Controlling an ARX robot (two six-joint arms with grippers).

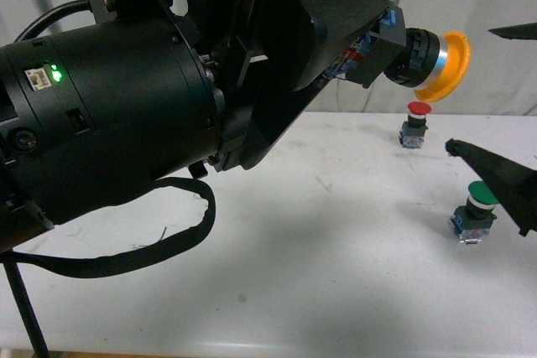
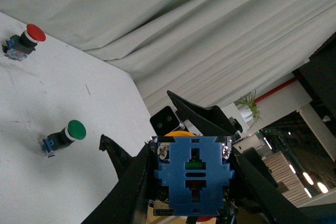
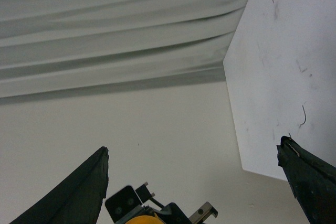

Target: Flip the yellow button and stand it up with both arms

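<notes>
Yellow button (image 1: 443, 64) — aloft in left gripper (image 1: 372, 46)

open table (image 1: 319, 257) at centre, red button (image 1: 417, 123) and green button (image 1: 475, 210) at right, yellow button (image 1: 442, 66) held above

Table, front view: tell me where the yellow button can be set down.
Bare table runs between the cable and the green button, down to the near edge. Crowded at right: red button, right tool.

We're in a robot lab bay: bare white tabletop (image 1: 336, 274), grey drapes (image 2: 210, 24) behind its far edge, ceiling lights (image 2: 307, 178) and potted plant (image 2: 251, 109) beyond.
</notes>
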